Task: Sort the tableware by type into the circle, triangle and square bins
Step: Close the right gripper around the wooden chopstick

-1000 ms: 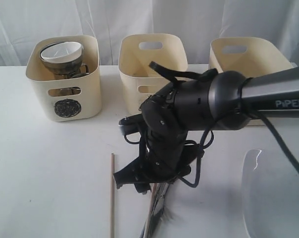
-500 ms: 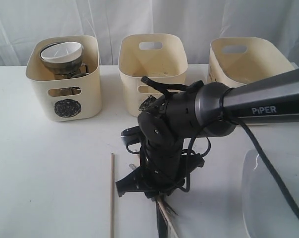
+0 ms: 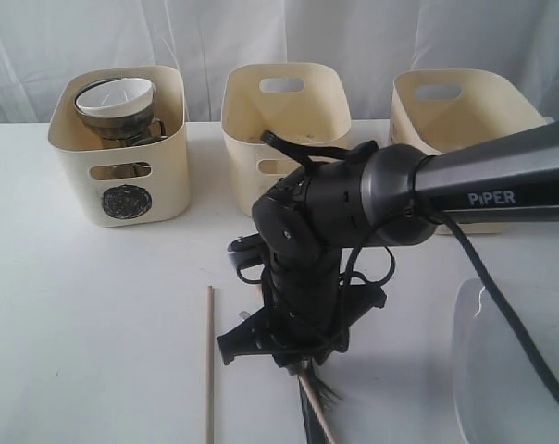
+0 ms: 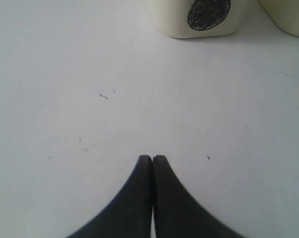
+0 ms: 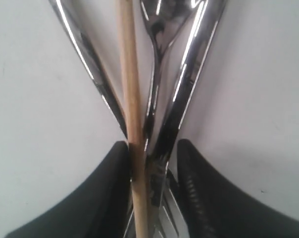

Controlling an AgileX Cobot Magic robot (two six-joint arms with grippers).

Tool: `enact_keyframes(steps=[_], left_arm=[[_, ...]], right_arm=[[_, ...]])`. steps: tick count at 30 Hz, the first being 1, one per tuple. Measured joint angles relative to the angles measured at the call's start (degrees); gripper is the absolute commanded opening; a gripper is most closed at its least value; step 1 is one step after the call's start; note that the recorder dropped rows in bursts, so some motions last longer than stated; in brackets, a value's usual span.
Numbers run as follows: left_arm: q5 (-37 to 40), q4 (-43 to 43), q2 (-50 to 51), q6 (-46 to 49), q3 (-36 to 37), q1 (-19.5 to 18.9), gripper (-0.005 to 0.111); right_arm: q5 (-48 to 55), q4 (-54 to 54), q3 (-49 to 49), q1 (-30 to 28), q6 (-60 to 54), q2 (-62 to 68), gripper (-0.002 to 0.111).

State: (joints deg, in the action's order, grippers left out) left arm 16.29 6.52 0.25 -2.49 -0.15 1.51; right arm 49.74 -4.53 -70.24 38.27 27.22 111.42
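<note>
The right gripper (image 5: pixel 154 148) has its fingers (image 5: pixel 110 198) squeezed in on a mixed bundle. One pad bears on a wooden chopstick (image 5: pixel 132 99) and the other on the crossed handles of the steel cutlery (image 5: pixel 189 74). The bundle sits low over the table (image 3: pixel 94 324), well to the right of the circle bin (image 3: pixel 122 176) and nearer the camera.

The pieces splay like scissors, and the pads seem to touch only the outer ones. An inner handle could therefore slide out of the pinch on the lift, and the round chopstick could roll free. The long ends could also catch a rim on the way to the middle bin (image 3: pixel 284 116), just right of the circle bin.

A second chopstick (image 3: pixel 209 361) lies apart on the table, between the bundle and the circle bin's side, outside the grip. The plate (image 3: pixel 511 370) lies farther right.

The left gripper (image 4: pixel 152 159) is closed on nothing, over bare table just in front of the circle bin.
</note>
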Motion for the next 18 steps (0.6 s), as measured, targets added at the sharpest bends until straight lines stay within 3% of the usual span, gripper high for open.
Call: enact_keyframes(steps=[18], left_arm=[[0.0,0.0,0.0,0.0,0.0,0.0,0.000]], right_arm=[[1.4,4.5,-2.1,0.0,-2.0,0.0,0.031]])
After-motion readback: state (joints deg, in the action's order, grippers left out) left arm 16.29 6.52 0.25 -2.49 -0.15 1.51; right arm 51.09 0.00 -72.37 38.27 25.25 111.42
